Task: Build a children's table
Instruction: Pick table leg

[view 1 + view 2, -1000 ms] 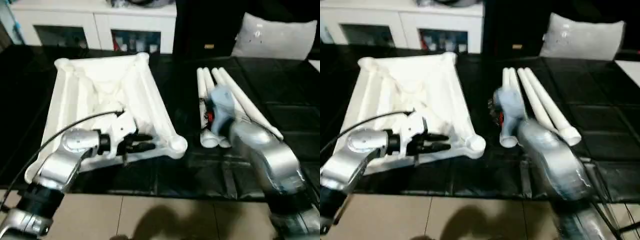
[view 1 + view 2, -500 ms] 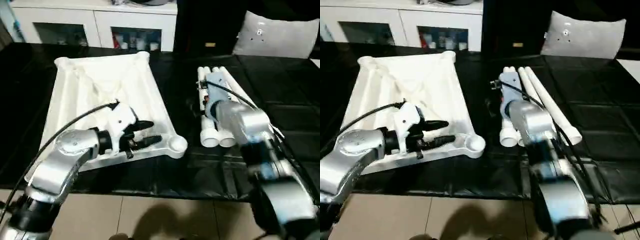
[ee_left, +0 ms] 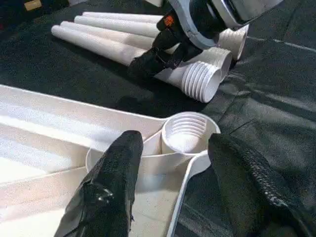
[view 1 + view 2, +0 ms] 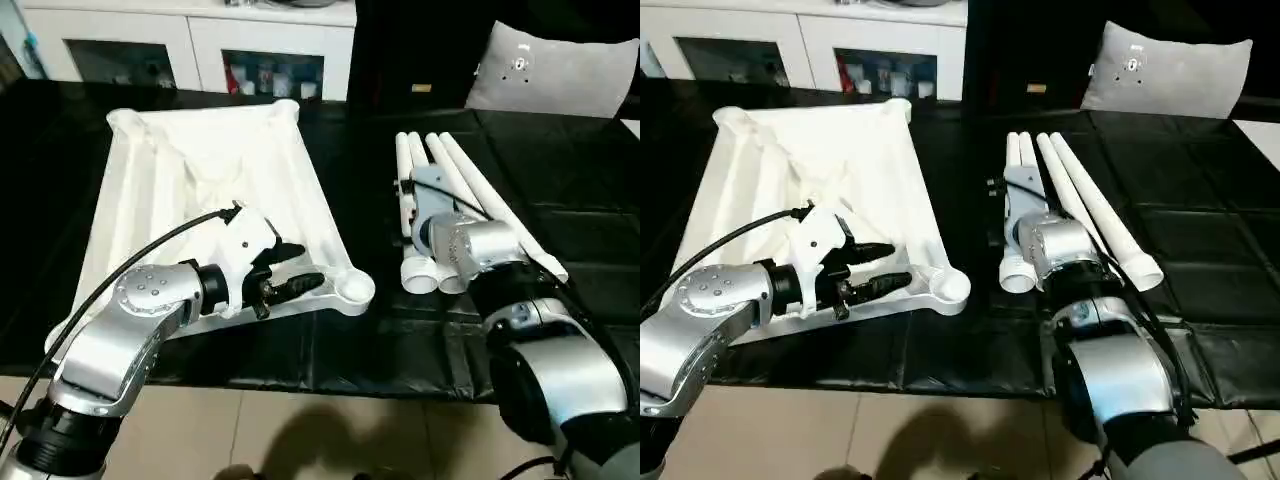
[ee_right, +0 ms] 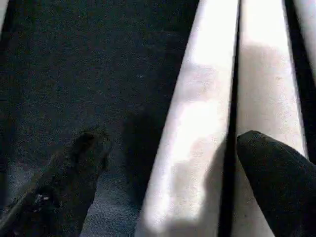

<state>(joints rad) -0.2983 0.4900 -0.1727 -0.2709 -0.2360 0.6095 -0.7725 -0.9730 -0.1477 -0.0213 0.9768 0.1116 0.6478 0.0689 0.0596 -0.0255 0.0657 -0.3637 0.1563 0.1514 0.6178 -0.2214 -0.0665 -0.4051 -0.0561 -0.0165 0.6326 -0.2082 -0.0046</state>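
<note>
My left gripper (image 4: pixel 300 270) had its fingers apart and gripped nothing. It hung over the near right corner of the top (image 4: pixel 200 190), pointing toward the corner socket (image 3: pixel 189 132). In the left wrist view the two fingers (image 3: pixel 111 190) stood one on each side of that socket; I could not tell whether they touched the rim. The socket was round, ribbed inside and open upward.

My right gripper (image 3: pixel 163 55) was spread wide. In the right wrist view one finger (image 5: pixel 276 182) lay over a leg and the other (image 5: pixel 59 190) over the dark mat (image 4: pixel 560 210), with one leg between them. I saw no grip on that leg.

The top lay upside down on the mat, ribbed underside up, to the left of the scene. The four legs (image 4: pixel 450 190) lay side by side on the mat to the right of the top, well apart from it. Their wide ribbed ends faced me and their thin ends pointed away. No leg stood in a socket.

Beyond the mat stood a white cabinet (image 4: pixel 200 45) with glass doors. A grey cushion (image 4: pixel 550 75) lay at the far right. A black cable (image 4: pixel 130 265) ran along my left forearm.
</note>
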